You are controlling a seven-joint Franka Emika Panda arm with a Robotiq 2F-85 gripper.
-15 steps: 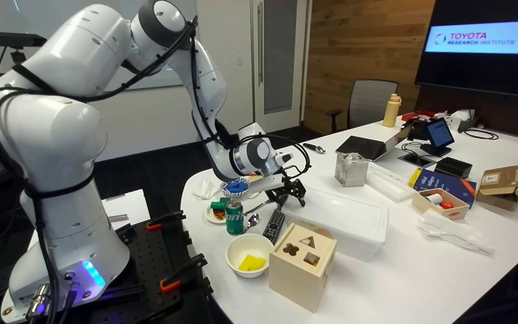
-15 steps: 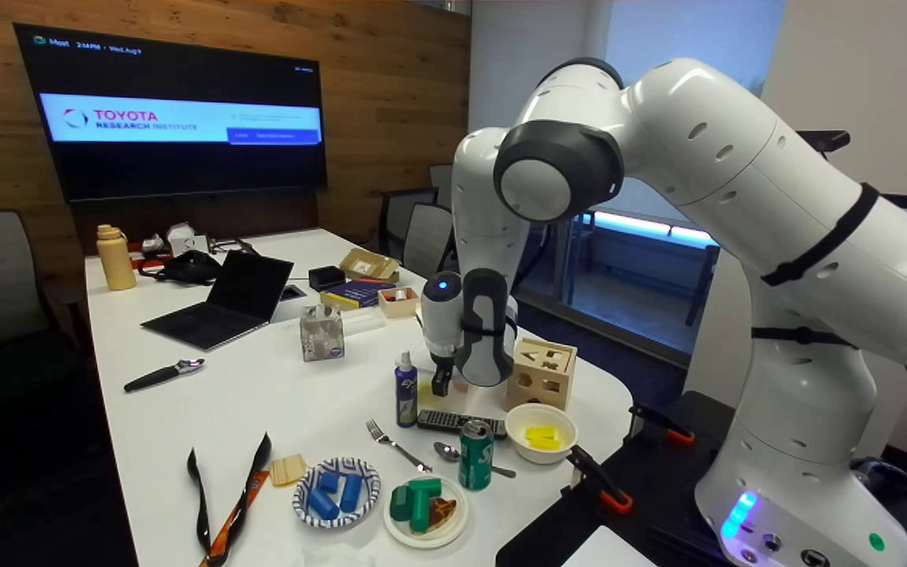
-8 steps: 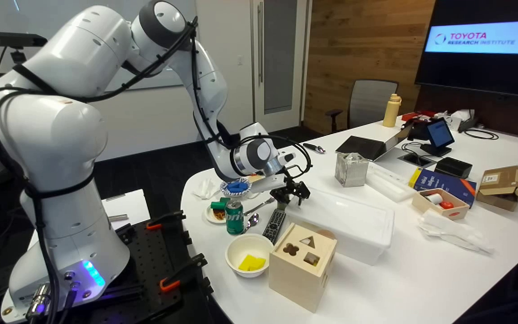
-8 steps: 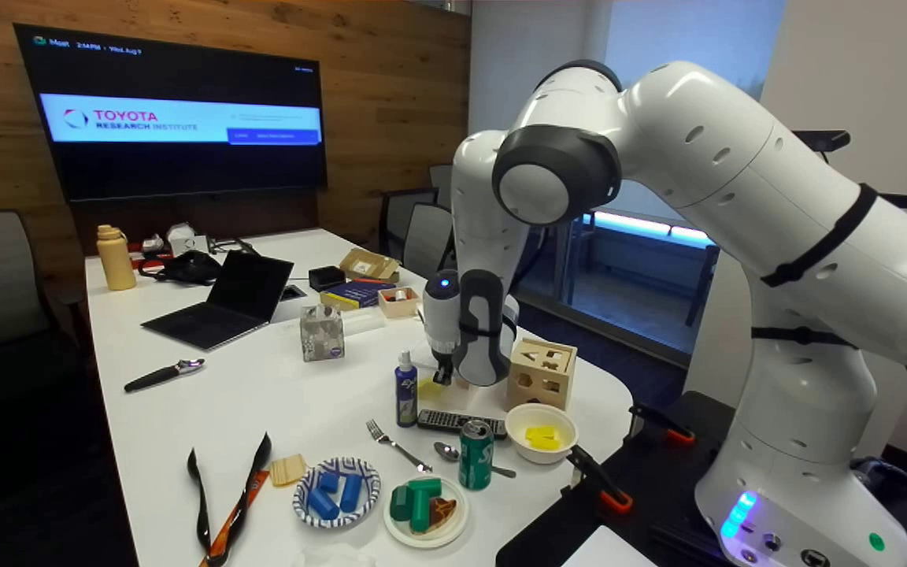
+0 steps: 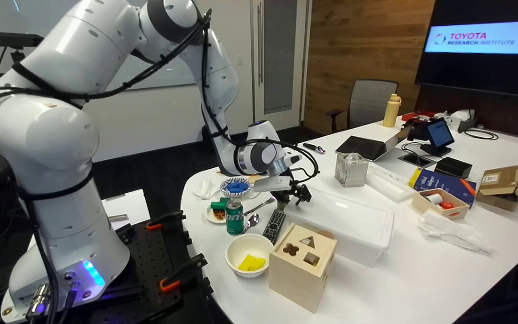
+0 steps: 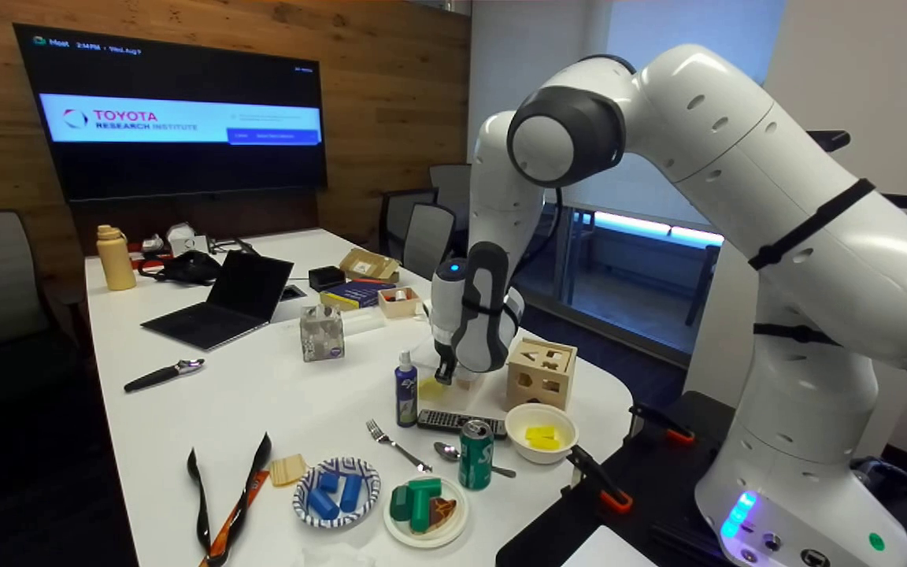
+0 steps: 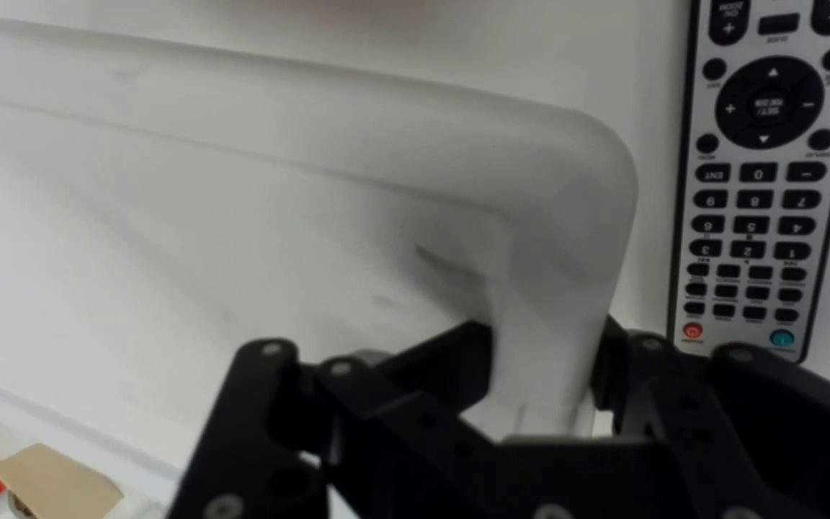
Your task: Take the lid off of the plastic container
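In the wrist view, the claw (image 7: 543, 367) reaches in from six o'clock, partly closed, its fingers pinching the end rim of the lid (image 7: 242, 216) between them. From there the lid spreads toward ten o'clock, and the remote (image 7: 753, 249) lies at two o'clock, near the lid's corner.

In an exterior view, the lid sits on the plastic tub (image 5: 355, 251), which runs toward four o'clock from the claw. The wooden box (image 5: 297, 274) stands at six o'clock from the claw, the bowl (image 5: 243, 251) at seven and the tissue box (image 5: 351, 170) at two.

In an exterior view, the arm (image 6: 497, 181) hides much of the plastic tub; the spray bottle (image 6: 405, 394) stands upright at eight o'clock from the claw, the wooden box at three.
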